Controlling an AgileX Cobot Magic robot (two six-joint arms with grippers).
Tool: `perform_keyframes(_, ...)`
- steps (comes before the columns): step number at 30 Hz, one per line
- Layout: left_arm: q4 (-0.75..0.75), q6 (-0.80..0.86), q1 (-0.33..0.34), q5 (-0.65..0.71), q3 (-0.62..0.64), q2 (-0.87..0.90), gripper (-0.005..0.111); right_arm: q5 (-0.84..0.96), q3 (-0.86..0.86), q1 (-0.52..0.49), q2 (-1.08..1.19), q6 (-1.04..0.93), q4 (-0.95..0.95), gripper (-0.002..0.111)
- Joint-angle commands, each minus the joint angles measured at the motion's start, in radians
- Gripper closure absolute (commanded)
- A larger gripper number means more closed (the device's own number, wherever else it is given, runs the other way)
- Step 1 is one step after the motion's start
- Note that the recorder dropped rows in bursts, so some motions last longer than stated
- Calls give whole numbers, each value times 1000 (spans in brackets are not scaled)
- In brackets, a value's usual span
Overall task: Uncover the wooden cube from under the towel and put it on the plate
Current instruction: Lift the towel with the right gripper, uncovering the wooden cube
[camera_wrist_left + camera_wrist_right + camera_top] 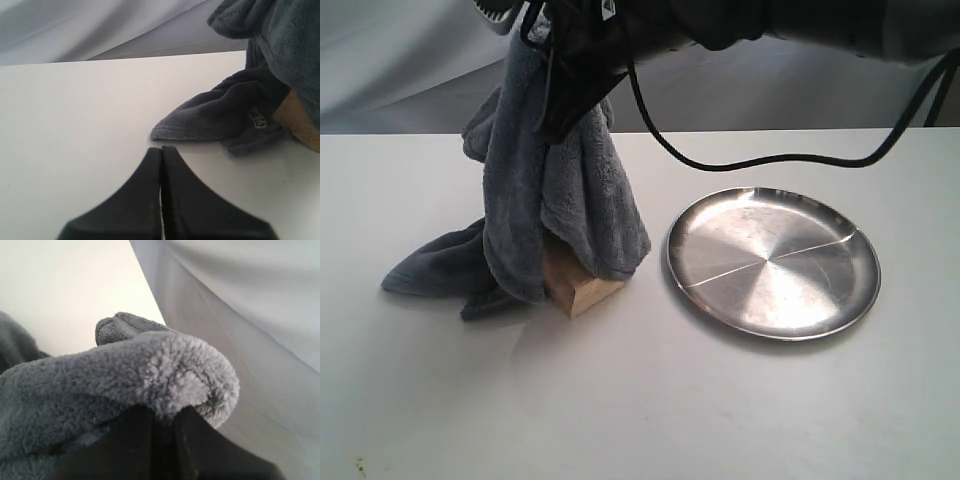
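Observation:
The dark grey towel (545, 205) hangs from my right gripper (560, 95), which is shut on its top fold high above the table; in the right wrist view the fluffy fold (165, 375) bulges over the jaws of that gripper (162, 415). The towel's lower end still lies on the table at the left. The wooden cube (582, 288) shows partly beneath the hanging cloth, its front corner bare. The silver plate (772, 262) lies to the right of the cube with nothing on it. My left gripper (161, 150) is shut and holds nothing, well above the table away from the towel (225, 112) and cube (299, 120).
A black cable (770, 155) loops down from the right arm above the plate. A grey cloth backdrop (400, 60) stands behind the white table (670, 400).

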Motion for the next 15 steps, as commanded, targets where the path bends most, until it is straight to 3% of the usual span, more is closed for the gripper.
perform_keyframes(1, -2, -5, -2, -12, 5, -4, 107, -122, 1, 5, -44, 4, -14, 108)
perform_keyframes(15, -2, -5, -2, -12, 5, -4, 107, -192, 1, 5, -108, 12, -16, 108)
